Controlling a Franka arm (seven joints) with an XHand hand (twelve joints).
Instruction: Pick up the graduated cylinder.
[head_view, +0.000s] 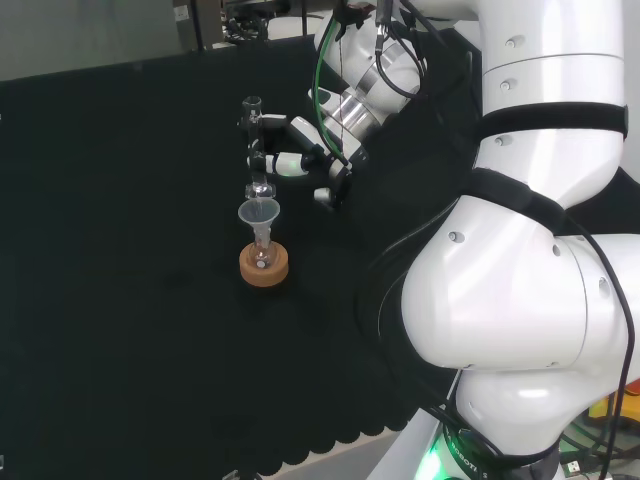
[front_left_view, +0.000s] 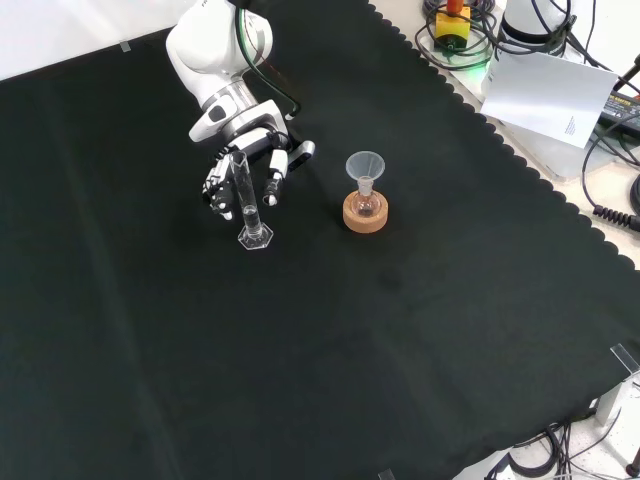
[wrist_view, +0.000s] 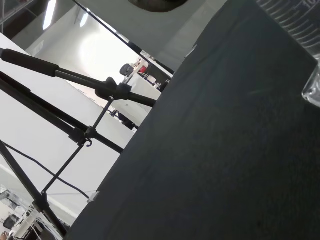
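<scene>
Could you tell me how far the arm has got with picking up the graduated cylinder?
Done: the black and white hand has reached the tall clear graduated cylinder, its fingers curled around the tube. In hand: closing the grasp. Left: the lift, since the cylinder's hexagonal base appears to rest on the black cloth, beside the cork-ringed flask with a funnel.

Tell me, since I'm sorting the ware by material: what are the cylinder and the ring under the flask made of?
The cylinder looks like clear glass or plastic; the cloth shows through it, and which one is unclear. The ring looks like cork: tan, matte, and grainy.
</scene>
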